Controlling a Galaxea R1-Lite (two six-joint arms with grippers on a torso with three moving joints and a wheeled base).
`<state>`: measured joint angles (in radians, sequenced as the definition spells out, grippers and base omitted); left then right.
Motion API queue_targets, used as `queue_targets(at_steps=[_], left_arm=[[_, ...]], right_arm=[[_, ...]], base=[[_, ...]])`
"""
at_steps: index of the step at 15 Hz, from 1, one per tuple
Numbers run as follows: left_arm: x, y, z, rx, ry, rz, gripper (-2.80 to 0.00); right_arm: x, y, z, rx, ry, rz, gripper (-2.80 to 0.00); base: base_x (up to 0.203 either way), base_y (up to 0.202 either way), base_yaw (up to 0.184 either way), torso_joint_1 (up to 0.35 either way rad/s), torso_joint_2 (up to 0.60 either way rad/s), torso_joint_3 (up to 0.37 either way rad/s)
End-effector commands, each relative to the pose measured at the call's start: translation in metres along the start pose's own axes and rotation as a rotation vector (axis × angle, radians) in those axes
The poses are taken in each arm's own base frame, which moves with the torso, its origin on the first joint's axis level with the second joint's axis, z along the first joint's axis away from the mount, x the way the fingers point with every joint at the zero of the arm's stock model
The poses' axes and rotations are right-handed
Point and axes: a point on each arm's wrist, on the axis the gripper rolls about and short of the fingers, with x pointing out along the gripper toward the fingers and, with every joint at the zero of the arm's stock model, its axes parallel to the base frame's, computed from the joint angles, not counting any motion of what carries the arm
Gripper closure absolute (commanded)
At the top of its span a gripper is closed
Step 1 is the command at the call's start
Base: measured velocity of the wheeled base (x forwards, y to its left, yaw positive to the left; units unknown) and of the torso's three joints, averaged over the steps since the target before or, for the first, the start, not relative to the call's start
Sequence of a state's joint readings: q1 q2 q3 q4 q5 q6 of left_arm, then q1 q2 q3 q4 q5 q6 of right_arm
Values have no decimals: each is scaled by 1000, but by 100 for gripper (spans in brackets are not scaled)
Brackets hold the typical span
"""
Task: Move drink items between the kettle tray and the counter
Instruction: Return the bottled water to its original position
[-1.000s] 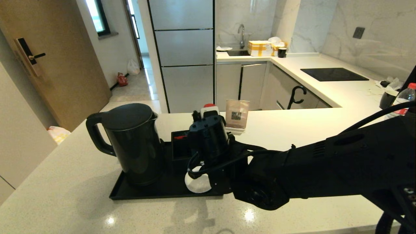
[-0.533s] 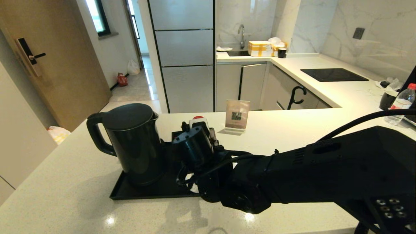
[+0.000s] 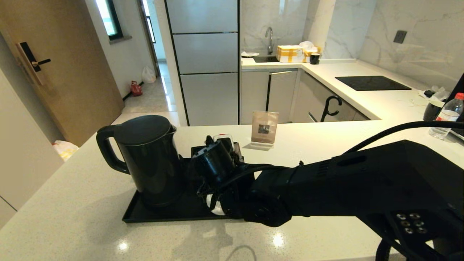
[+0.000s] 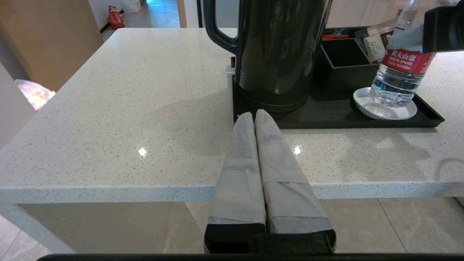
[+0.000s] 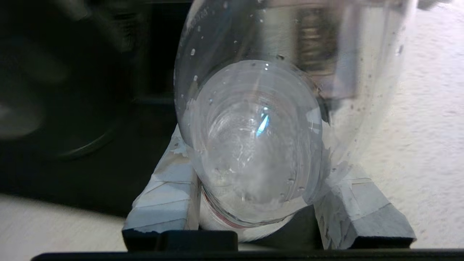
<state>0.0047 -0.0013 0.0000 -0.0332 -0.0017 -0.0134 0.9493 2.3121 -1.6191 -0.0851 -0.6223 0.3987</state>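
Note:
The clear water bottle (image 4: 402, 72) with its red label stands a little tilted, base on a white saucer (image 4: 384, 107) at the right end of the black kettle tray (image 4: 326, 117). My right gripper (image 4: 444, 30) is shut on the bottle's upper part; in the right wrist view the bottle (image 5: 253, 127) fills the space between the taped fingers (image 5: 163, 195). From the head the arm hides the bottle. A pale sachet (image 4: 375, 41) stands in the small black box (image 4: 344, 61) on the tray. My left gripper (image 4: 253, 117) is shut and empty, low in front of the counter (image 4: 127, 108).
The black kettle (image 3: 152, 159) takes the tray's left half, close beside the bottle. The QR card (image 3: 264, 130) stands behind the tray. A second bottle (image 3: 447, 114) is at the far right. The black hob (image 3: 371, 82) lies on the back counter.
My right arm has come down and to the left with the bottle, from above the tray's right end to the saucer. The left gripper has stayed put.

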Motion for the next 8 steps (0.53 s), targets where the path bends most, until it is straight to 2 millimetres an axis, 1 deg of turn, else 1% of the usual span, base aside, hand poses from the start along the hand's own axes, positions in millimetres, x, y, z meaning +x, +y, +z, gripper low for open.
queue_targets(at_steps=[1, 6, 8], left_arm=[[0, 0, 0, 0, 1, 1, 0], [0, 0, 0, 0, 1, 2, 0], [0, 0, 0, 0, 1, 0, 0]], right_arm=[[5, 1, -4, -3, 5, -7, 0], [16, 2, -6, 2, 14, 0, 0], [17, 3, -6, 0, 15, -1, 0]], base=[[0, 0, 0, 0, 0, 0], [0, 0, 0, 0, 0, 0], [0, 0, 0, 0, 0, 0]])
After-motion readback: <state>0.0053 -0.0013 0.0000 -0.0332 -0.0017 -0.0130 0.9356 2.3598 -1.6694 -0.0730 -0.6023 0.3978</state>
